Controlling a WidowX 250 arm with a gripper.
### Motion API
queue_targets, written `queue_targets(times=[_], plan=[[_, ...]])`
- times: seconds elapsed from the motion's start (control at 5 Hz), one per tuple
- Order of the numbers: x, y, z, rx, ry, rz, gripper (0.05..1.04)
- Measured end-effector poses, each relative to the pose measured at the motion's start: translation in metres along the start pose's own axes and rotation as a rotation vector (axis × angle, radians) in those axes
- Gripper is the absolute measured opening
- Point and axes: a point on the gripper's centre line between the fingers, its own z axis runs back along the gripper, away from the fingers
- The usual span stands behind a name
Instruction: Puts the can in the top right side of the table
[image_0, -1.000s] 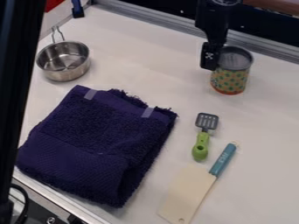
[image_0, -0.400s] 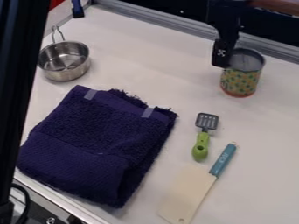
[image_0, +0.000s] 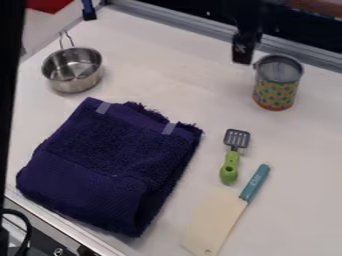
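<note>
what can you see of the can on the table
The can stands upright at the table's upper right, near the back edge. It looks metal: a grey top band and interior, patterned yellow-green sides, an orange-red bottom rim. Its top looks open. The gripper hangs to its left in the picture, apart from it.

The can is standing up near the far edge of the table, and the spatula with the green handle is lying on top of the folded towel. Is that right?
Not quite: the camera view shows the spatula lying on the table, to the right of the folded towel. The can is standing up near the table's far edge.
</note>
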Motion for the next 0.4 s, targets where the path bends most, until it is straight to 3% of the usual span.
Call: queue_targets(times=[0.2,0.4], plan=[[0.023,-0.006,0.011,0.016,0.026,-0.032,0.999],[0.038,0.001,0.002,0.038,-0.011,-0.18,0.999]])
